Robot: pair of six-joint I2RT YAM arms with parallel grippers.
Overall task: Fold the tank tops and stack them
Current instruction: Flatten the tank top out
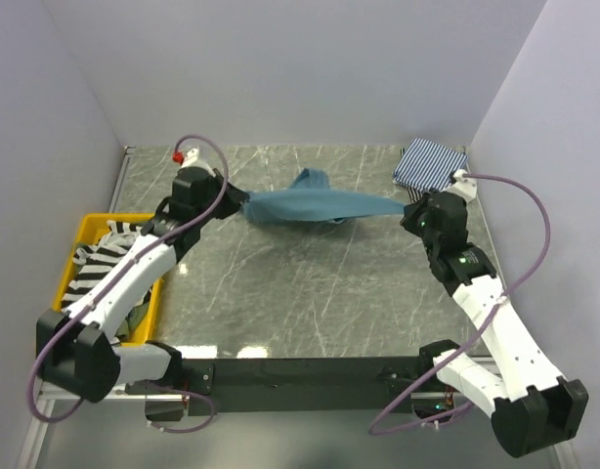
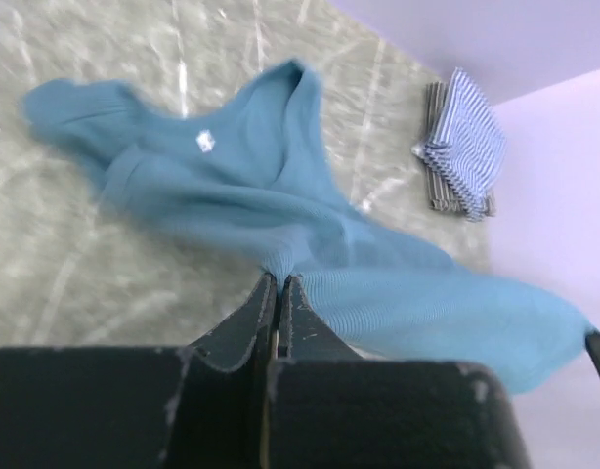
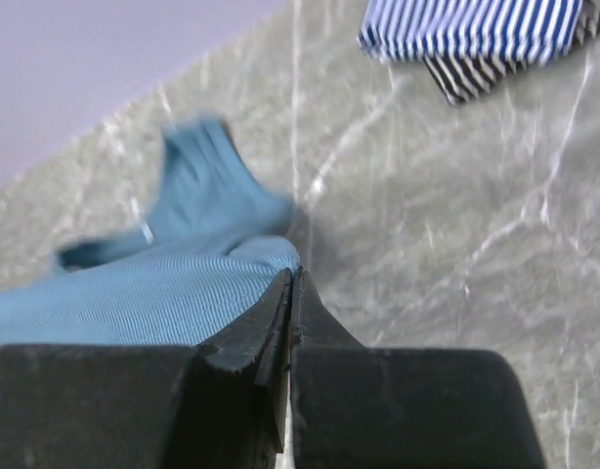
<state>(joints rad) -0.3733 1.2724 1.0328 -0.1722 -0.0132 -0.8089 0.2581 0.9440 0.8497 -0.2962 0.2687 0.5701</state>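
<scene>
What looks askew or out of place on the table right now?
Nothing spilled or damaged. At the far right corner, a black-and-white striped piece pokes out from under the folded pinstriped top: an uneven stack. The teal tank top is bunched between left gripper and right gripper.

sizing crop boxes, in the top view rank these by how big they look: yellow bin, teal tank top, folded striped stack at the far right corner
1. yellow bin, largest even with the left arm covering part of it
2. teal tank top, long but bunched narrow
3. folded striped stack, clearly smallest
</scene>
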